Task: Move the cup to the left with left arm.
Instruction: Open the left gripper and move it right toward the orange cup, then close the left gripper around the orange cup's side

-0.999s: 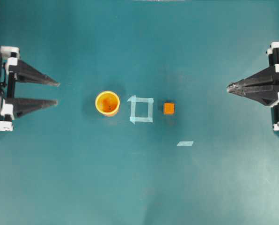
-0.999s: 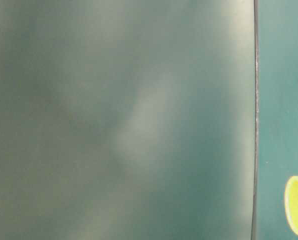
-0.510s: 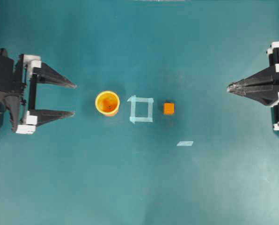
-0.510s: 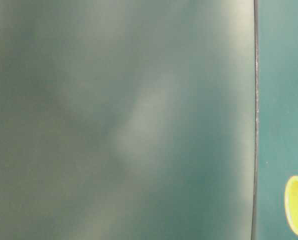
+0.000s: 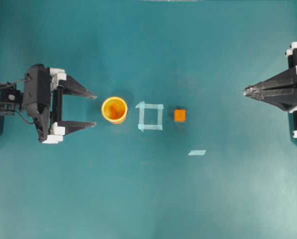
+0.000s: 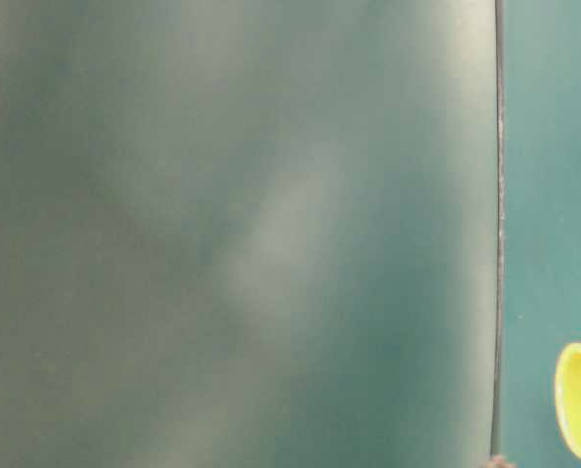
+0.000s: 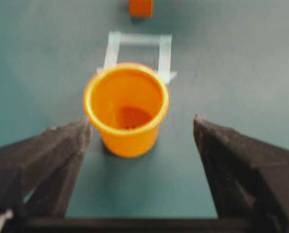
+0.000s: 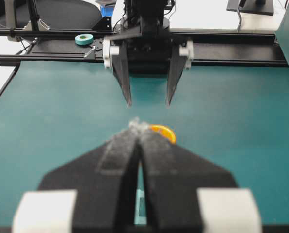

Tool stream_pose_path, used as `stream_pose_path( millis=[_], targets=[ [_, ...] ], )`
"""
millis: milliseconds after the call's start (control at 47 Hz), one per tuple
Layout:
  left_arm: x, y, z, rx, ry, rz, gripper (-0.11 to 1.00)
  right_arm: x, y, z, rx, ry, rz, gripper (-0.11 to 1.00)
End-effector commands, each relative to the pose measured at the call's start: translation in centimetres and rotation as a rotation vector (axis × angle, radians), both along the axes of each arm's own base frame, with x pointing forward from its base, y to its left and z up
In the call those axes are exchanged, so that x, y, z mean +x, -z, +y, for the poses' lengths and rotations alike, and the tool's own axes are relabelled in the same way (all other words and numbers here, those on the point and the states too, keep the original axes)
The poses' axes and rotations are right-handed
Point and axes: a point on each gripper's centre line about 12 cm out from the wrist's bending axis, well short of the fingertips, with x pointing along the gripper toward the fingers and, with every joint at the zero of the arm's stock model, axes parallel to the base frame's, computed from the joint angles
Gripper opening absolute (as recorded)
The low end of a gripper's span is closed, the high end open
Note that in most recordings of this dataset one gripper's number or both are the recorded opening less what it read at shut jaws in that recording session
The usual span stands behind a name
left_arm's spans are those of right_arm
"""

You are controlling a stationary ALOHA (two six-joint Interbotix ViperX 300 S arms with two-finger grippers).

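The orange-yellow cup (image 5: 114, 109) stands upright on the green table, just left of a square of pale tape (image 5: 150, 116). My left gripper (image 5: 95, 109) is open, its two black fingertips a short way left of the cup and apart from it. In the left wrist view the cup (image 7: 126, 108) sits just ahead of the left gripper (image 7: 142, 124), nearer the left finger (image 7: 62, 150), with nothing between the fingers. My right gripper (image 5: 245, 91) rests shut at the far right. The right wrist view has the right gripper (image 8: 137, 127) hiding most of the cup (image 8: 164, 132).
A small orange cube (image 5: 180, 115) lies right of the tape square, and a loose tape strip (image 5: 197, 152) lies below and right of it. The table-level view is mostly a blurred green surface with the cup's rim (image 6: 578, 400) at the lower right.
My left arm has moved right toward the cup and its fingers have spread a little wider. The cup, cube and right arm have not moved.
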Motion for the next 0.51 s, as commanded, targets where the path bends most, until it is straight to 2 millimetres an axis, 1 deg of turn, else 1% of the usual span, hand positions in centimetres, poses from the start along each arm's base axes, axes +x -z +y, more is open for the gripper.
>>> stream_pose_path(
  millis=[0,234,489],
  targets=[
    [0.6,0.5,0.1,-0.001,-0.002,0.002,0.83,0.2,-1.3,0.0,0.001,-0.002,-0.029,0.00],
    [1.2,2.8,0.2,-0.006,-0.006,0.078,0.83,0.0,-1.6,0.0,0.000,0.000,-0.032,0.00],
    [3.1,3.9,0.3,-0.006,-0.007,0.104,0.83,0.0,-1.5,0.0,-0.002,0.000,-0.029,0.00]
  ],
)
